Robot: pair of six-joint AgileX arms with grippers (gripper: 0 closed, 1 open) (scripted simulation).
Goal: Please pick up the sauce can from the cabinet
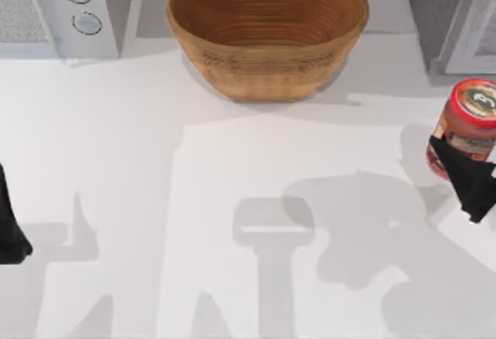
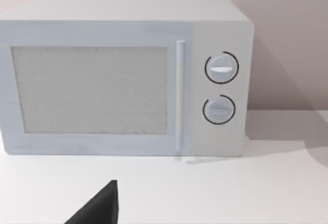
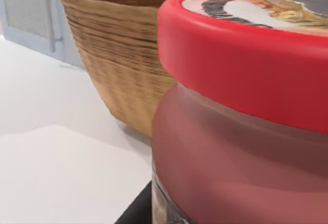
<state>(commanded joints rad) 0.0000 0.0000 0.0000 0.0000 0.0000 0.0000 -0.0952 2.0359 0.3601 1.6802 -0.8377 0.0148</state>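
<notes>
Red-lidded and cylindrical, the small red-orange sauce can [image 1: 467, 126] sits tilted at the right edge of the white counter [image 1: 232, 199], held in the black right gripper [image 1: 457, 164], whose fingers close around its lower body. Just behind it stands a grey cabinet [image 1: 453, 17]. Left of the can, well apart, is a brown woven wicker basket [image 1: 267, 29], and farther left a pale grey microwave [image 1: 66, 9]. At the counter's left edge the left gripper [image 1: 12, 234] is parked; I cannot tell its finger state.
</notes>
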